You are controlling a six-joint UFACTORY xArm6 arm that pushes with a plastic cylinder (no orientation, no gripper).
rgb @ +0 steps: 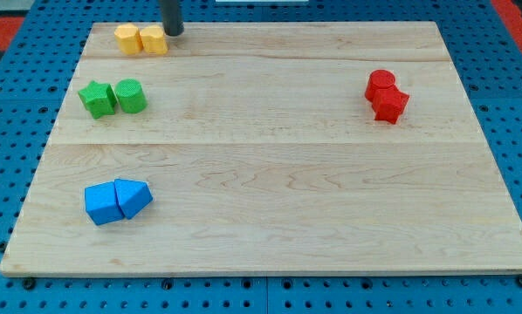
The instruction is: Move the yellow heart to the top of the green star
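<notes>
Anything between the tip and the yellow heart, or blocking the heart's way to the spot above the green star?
Nothing visible. My tip sits right beside the yellow heart, on its right. The heart already lies above the green star, with bare board between.

We are finding the two yellow blocks (140, 39) lying just left of my tip (171, 33) on the bench (270, 174), the green pair (113, 98) below-left of it, the blue pair (117, 201) farther below, and the red pair (386, 94) sitting well right.

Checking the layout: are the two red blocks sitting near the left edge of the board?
No, the red blocks sit near the view's right edge of the board.
</notes>
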